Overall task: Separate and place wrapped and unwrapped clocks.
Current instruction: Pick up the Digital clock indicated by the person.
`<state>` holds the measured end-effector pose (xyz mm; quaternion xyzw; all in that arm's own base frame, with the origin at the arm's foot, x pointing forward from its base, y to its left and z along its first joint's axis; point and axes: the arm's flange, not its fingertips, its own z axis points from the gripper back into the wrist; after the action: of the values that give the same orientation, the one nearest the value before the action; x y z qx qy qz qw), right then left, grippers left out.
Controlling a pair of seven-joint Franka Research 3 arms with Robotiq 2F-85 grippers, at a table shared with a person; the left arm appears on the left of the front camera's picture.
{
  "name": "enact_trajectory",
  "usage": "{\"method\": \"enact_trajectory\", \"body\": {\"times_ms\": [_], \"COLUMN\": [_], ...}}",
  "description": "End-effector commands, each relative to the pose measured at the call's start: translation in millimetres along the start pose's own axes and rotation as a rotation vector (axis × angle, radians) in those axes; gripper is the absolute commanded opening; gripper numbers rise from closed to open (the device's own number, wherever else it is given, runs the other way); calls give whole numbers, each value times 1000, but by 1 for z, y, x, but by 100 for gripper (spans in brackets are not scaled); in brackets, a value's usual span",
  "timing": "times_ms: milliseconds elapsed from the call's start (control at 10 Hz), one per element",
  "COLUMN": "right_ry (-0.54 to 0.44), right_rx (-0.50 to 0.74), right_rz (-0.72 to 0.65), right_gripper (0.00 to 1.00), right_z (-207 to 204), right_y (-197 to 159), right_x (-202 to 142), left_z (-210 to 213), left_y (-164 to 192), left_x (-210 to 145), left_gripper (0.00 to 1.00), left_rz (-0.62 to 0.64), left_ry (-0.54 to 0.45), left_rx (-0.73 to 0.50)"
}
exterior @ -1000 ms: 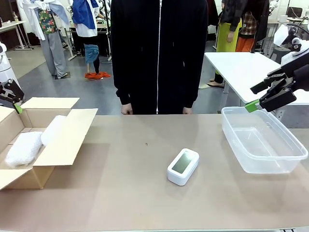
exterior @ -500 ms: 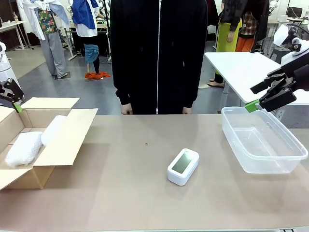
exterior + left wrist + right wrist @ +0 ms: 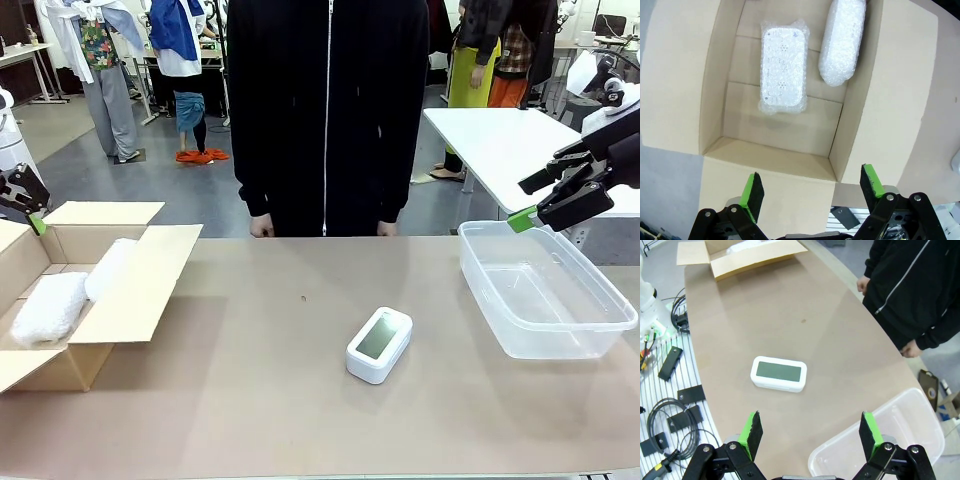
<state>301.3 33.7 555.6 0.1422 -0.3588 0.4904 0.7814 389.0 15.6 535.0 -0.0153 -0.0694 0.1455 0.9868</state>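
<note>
1. Bare clock [image 3: 379,344]: white, grey-green screen facing up. It lies flat on the desk [image 3: 250,400] near the middle, well apart from both containers.
2. Flat wrapped clock [image 3: 783,65]: in white bubble wrap, lying on the floor of the cardboard box [image 3: 130,290].
3. Rounded wrapped clock [image 3: 842,42]: also in bubble wrap, in the same box. It lies just beside the flat one, against the box wall.
4. Cardboard box: brown, flaps folded out, at the desk's left end.
5. Clear tub [image 3: 545,290]: plastic, at the desk's right end.
6. Left hand [image 3: 811,189]: fingers spread apart, hovering above the box's flap.
7. Right hand [image 3: 520,205]: fingers spread apart, raised over the tub's far corner.
8. Person [image 3: 328,110]: black zipped jacket, standing at the far edge.
</note>
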Motion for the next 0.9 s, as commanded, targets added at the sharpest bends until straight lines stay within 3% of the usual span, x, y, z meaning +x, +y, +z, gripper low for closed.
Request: {"method": "enact_trajectory", "body": {"times_ms": [0,600,800], "right_ry": [-15,-15,-15], "right_rx": [21,21,21], "right_rz": [2,2,2], "right_gripper": [100,100,100], "right_z": [-2,-2,-2], "right_y": [-2,-2,-2], "right_x": [-1,-1,-1], "left_z": [0,0,22], "left_y": [0,0,-57], "left_x": [0,0,-11], "left_gripper": [100,100,100], "left_rz": [13,0,-284], "left_ry": [1,0,-147], "left_rx": [0,0,-145]}}
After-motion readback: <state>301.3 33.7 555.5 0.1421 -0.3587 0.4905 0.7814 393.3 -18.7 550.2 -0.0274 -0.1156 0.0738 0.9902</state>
